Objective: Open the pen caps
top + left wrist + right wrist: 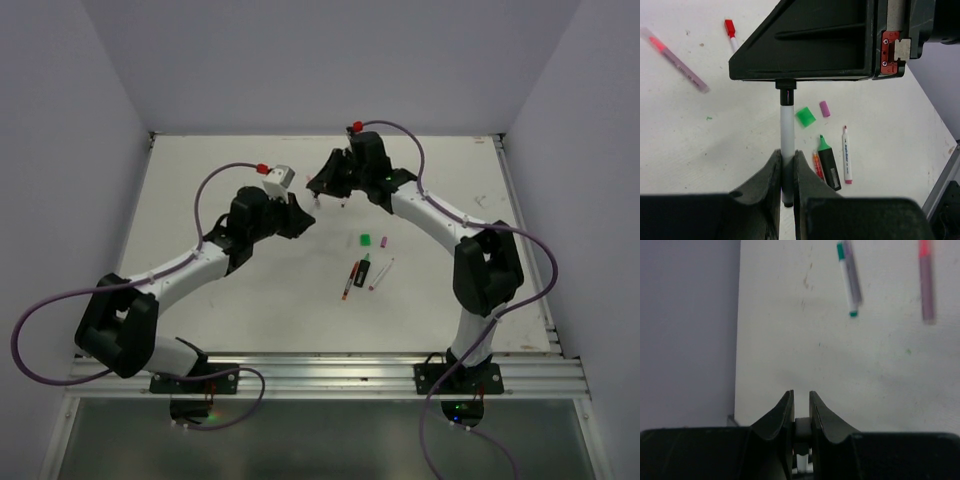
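Pen cap (786, 96) — black, toward the worktop's (300, 320) far edge — is clamped in the right gripper (800, 396); left gripper (787, 153) pinches the whitish barrel (787, 125). Pull straight apart, along the axis.

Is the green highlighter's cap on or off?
Off. The highlighter shows its bare green tip, and the green cap lies apart from it.

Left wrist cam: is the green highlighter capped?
No: the highlighter shows a bare green tip, and the green cap lies apart from it.
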{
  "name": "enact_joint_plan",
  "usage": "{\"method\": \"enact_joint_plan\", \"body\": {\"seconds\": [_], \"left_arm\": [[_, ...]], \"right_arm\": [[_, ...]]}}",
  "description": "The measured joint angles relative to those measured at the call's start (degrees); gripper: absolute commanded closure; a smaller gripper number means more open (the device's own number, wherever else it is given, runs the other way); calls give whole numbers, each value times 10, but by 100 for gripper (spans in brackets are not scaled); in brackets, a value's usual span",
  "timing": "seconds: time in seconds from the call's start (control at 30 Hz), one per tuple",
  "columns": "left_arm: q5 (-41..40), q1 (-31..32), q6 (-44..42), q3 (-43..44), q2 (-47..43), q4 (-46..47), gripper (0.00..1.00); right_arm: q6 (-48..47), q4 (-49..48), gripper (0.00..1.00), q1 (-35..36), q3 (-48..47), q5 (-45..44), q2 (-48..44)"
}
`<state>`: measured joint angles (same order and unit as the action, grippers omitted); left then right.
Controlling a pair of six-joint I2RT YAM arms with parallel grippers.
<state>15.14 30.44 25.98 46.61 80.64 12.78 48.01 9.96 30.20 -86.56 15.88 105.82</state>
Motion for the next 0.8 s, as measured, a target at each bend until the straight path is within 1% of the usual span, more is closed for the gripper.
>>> {"method": "enact_joint_plan", "body": {"seconds": [0.03, 0.1, 0.2, 0.3, 0.37, 0.47, 0.6, 0.7, 0.8], "left_arm": [[0, 0, 0, 1, 1, 2, 100], [31, 5, 0, -8, 0, -50, 100], [65, 25, 0, -30, 19, -123, 100], [80, 31, -1, -36, 33, -169, 100], [82, 31, -1, -36, 33, -183, 100], [81, 31, -1, -36, 33, -186, 100], [65, 31, -1, -36, 33, -190, 100], [41, 31, -1, -36, 33, -197, 100], [11, 31, -1, -36, 33, -202, 100]], "right_arm": [[0, -1, 100, -2, -1, -2, 0], [0, -36, 100, -21, -20, -41, 7], [0, -99, 100, -83, -66, -91, 14], [0, -143, 100, -130, -102, -126, 14], [0, -156, 100, -137, -115, -137, 14], [-2, -167, 100, -126, -117, -135, 14], [-2, -170, 100, -110, -79, -126, 12], [-2, -168, 99, -106, -13, -114, 7], [-8, -143, 99, -104, 49, -103, 7]]}}
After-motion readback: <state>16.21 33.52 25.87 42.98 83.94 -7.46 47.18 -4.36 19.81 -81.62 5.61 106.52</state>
